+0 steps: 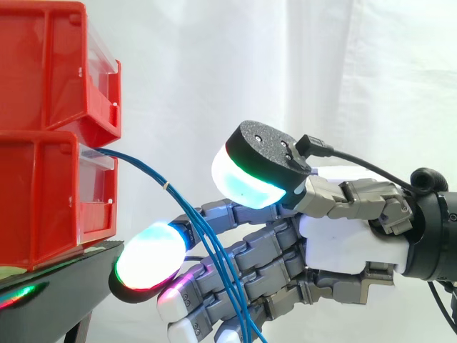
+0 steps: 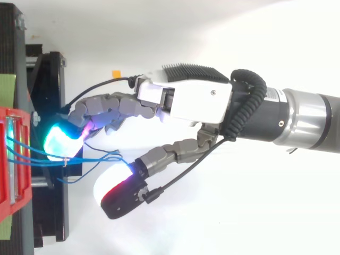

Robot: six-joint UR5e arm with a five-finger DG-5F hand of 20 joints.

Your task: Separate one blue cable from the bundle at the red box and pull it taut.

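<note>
In the side view, two red bins (image 1: 50, 200) are sitting stacked on a black stand (image 1: 68, 275) at the left, in front of a white curtain (image 1: 300, 64). The blue cables (image 1: 168, 187) are coming out at the seam between the upper and lower bin. They are arcing down to the right as a loose bundle and crossing in front of the fingers (image 1: 150, 257) on their way to the bottom edge. They are hanging slack in a curve. The hand (image 1: 343, 243) is reaching in from the right toward the bins. Its fingers are stretching out nearly straight and its thumb (image 1: 246, 179) is standing raised above them, well apart. The fingers are released and gripping nothing.

In the top view, the hand (image 2: 191, 101) is extending leftward, with its fingers ending just beside the red bins (image 2: 5, 207) and above the stand (image 2: 53, 212). The blue cables (image 2: 95, 157) are running from the bin front to the right. They are lying in the open gap between the fingers and the thumb (image 2: 119, 188). One strand is looping back lower down. Whether any finger is touching a cable cannot be told.
</note>
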